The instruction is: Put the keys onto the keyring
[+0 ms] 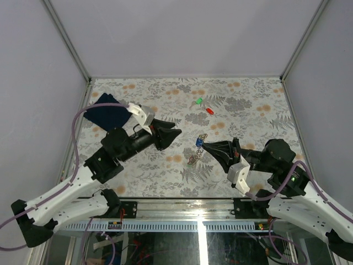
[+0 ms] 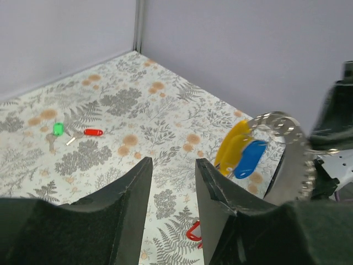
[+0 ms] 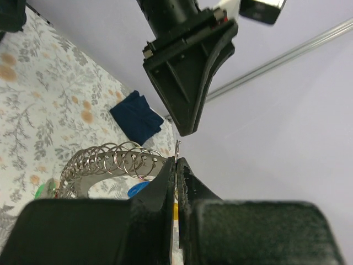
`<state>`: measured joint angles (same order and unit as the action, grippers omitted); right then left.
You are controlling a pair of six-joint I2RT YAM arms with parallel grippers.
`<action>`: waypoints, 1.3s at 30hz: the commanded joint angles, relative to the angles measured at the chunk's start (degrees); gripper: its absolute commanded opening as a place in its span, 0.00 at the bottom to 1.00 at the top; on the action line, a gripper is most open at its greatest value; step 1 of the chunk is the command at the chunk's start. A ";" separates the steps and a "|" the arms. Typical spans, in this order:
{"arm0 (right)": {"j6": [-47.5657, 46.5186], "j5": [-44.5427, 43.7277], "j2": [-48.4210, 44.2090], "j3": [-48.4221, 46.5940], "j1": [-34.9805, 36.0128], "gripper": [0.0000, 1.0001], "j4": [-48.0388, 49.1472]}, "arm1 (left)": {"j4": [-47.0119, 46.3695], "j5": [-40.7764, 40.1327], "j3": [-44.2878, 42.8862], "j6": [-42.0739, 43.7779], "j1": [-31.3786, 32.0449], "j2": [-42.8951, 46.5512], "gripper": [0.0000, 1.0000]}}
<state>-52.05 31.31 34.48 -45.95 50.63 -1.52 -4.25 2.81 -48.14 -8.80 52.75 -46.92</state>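
Top external: finds right gripper (image 1: 204, 145) pinched fully shut on thin silvery keyring (image 2: 276, 117) above floral tabletop (image 1: 248, 105); left gripper (image 1: 174, 137) near, jaws partly apart, empty. Places green key (image 1: 199, 101) and red key (image 1: 209, 110) loose on it, well away. From left wrist, adds glossy oval yellow key (image 2: 234, 144) and blue key (image 2: 251, 157) hanging at ring; from right wrist only, resolves chain (image 3: 113, 160) of fine wire loops.

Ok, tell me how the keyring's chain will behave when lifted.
Probably floppy: the chain sags in loose links from the keyring pinched by the right gripper. Likely to swing, since the yellow tag and blue tag dangle freely.
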 commanded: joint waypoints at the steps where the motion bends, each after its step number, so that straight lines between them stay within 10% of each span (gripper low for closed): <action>1: -6.68 -2.14 -1.52 -0.91 0.20 0.00 1.27 | -1.10 13.88 -1.83 -5.74 -6.64 -2.76 0.38; 10: 2.48 -11.08 -2.96 -3.77 0.26 0.00 -11.65 | -0.73 10.47 -6.89 -5.29 -11.03 -19.47 0.42; 23: 28.25 -19.44 -5.10 -13.47 0.26 0.00 -31.78 | 8.13 8.84 -37.26 -0.88 -14.34 -62.32 0.46; 39: 34.60 -20.99 -4.92 -12.92 0.19 0.00 -32.22 | 14.87 6.82 -67.83 6.48 -16.98 -91.98 0.46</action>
<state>-19.38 11.51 29.10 -57.98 50.63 -37.41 8.82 10.70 -110.41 -5.91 36.77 -135.96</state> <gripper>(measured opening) 0.010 0.462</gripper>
